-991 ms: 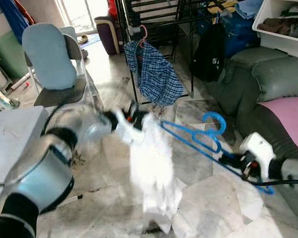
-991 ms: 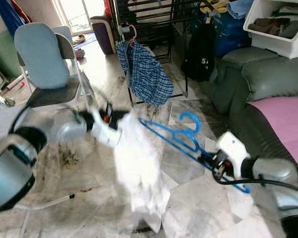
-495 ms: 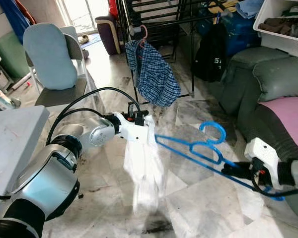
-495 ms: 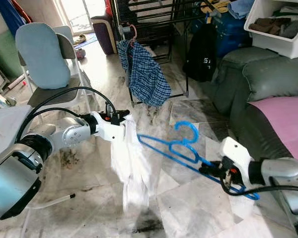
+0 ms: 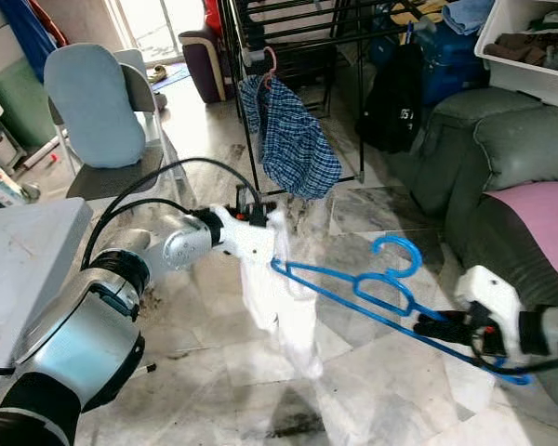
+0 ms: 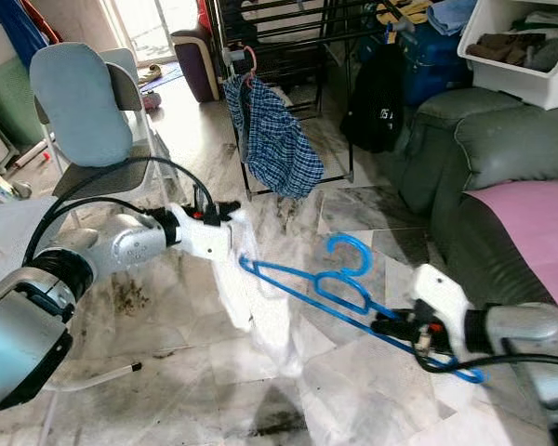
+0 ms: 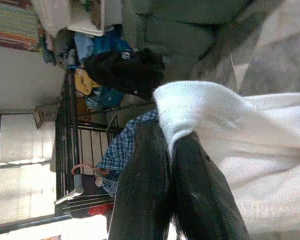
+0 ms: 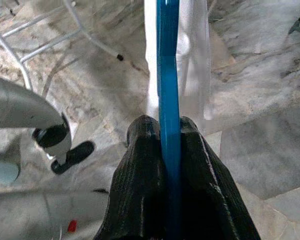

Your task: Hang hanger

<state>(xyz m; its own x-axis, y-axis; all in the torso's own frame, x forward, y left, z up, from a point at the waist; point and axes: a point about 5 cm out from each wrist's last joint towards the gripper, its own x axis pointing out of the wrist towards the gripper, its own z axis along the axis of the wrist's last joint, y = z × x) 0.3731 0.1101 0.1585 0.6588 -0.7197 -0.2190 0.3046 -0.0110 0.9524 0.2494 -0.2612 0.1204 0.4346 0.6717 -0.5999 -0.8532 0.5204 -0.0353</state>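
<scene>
So the big drying rack (image 5: 288,28) at the back already carries a checked shirt (image 5: 293,139) on a pink hanger, which is probably where this one ends up too. The white garment (image 5: 279,297) dangles mid-air over the marble floor (image 5: 214,372) from the left gripper (image 5: 277,221), fingers pinched shut on its top edge. The right gripper (image 5: 426,325) is clamped on one end of the blue hanger (image 5: 363,288), the far tip poking at the cloth, I'd guess to thread it. The white bin (image 5: 530,46) at the top right holds dark clothes.
</scene>
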